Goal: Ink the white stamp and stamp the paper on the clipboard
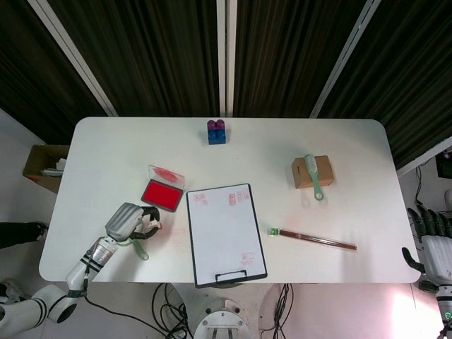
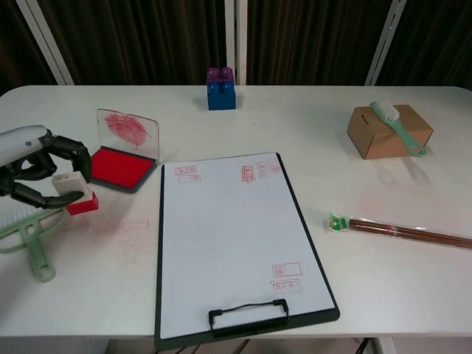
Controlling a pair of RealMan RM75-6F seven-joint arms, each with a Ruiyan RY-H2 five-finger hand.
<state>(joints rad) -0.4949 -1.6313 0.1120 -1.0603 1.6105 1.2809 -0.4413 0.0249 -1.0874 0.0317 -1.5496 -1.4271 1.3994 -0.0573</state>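
Left hand (image 2: pixel 37 173): your fingers are curled around the white stamp (image 2: pixel 76 193), pinching its white body with the red inked face at the bottom. In the chest view the stamp sits low at the table (image 2: pixel 310 118) surface, at about 8 o'clock from the ink pad (image 2: pixel 118 168) and just beside the green brush (image 2: pixel 29 232); whether the face is touching the table cannot be told. Faint red marks lie on the bare table near it, at about 4 o'clock from the stamp.

Right hand (image 1: pixel 431 244): seen only at the far edge of the head view, well apart from the work, fingers spread and holding nothing.

Clipboard (image 2: pixel 243 324) and paper (image 2: pixel 228 228): the paper lies flat, clip at 6 o'clock, with red impressions already along the 12 o'clock edge and near the clip. The middle of the sheet is blank.

Judgement on the step in hand: the stamp is off to 9 o'clock of the clipboard and clear of the pad, whose lid (image 2: pixel 127 131) stands open. If the face wants fresh ink, carry it to the pad at 1 o'clock and press it level. Then bring it over blank paper, keep the face square to the sheet, press straight down and lift straight up. A tilted face would likely print a partial mark; dragging would smear it. Mind the brush handle beneath your fingers as you lift.
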